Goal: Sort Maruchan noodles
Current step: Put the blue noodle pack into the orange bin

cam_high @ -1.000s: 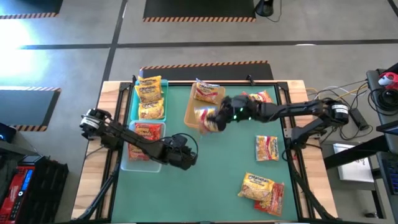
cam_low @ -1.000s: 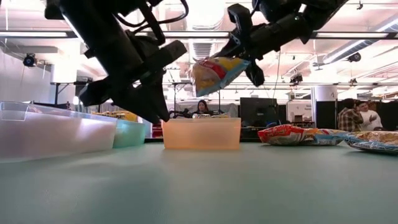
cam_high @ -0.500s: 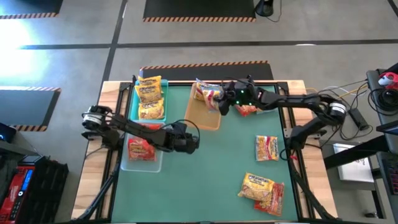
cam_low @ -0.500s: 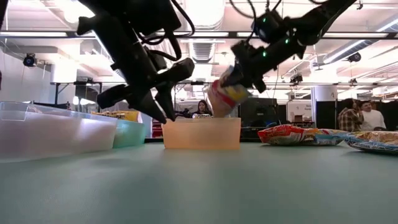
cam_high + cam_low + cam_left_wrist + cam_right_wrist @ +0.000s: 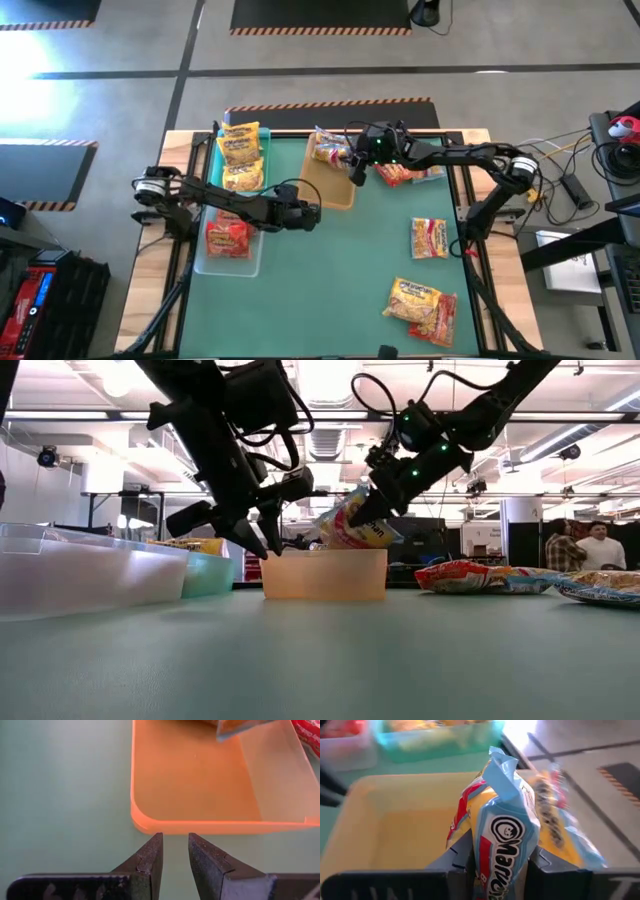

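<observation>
Yellow-and-red noodle packet (image 5: 502,840) sits pinched between my right gripper (image 5: 357,166) fingers, over the tan tray (image 5: 195,785). Released askew, it could catch the rim, perhaps on the packet already inside. My left gripper (image 5: 175,857) hovers nearby, fingers narrow, empty.

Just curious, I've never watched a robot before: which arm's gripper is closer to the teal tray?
The left. The left gripper hangs over the mat a little right of the teal tray; the right gripper is over the orange tray, gripping a noodle packet.
</observation>
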Controlling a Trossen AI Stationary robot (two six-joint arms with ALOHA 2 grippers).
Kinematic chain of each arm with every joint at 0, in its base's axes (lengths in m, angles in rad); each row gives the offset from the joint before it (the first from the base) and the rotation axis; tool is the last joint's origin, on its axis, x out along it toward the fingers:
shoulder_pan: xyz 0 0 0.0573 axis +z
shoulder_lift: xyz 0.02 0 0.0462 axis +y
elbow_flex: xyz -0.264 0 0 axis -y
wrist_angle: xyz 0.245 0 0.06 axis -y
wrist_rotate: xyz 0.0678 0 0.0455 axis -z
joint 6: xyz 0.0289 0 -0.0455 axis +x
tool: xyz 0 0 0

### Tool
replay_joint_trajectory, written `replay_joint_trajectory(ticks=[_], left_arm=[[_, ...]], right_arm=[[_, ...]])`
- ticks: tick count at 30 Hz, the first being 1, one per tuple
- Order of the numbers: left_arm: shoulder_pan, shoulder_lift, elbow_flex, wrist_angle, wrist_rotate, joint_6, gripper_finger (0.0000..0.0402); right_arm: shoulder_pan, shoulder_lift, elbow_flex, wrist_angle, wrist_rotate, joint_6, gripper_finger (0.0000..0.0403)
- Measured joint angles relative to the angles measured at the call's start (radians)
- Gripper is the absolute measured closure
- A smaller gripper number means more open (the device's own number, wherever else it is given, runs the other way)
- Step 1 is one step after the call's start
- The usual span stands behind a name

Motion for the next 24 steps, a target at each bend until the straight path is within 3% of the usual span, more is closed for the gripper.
replay_joint_trajectory(ticks=[2, 8, 17, 24], left_arm=[[0.004, 0.000, 0.000, 0.000, 0.000, 0.000, 0.0327], [0.008, 0.000, 0.000, 0.000, 0.000, 0.000, 0.0327], [0.010, 0.000, 0.000, 0.000, 0.000, 0.000, 0.0327], [0.014, 0.000, 0.000, 0.004, 0.000, 0.000, 0.0327]], right_arm=[[0.000, 0.024, 0.021, 0.002, -0.047, -0.026, 0.0322], [-0.001, 0.099, 0.098, -0.021, -0.048, -0.071, 0.0318], [-0.002, 0.190, 0.280, -0.327, -0.048, -0.128, 0.0317], [-0.011, 0.206, 0.365, -0.415, -0.007, -0.136, 0.0316]])
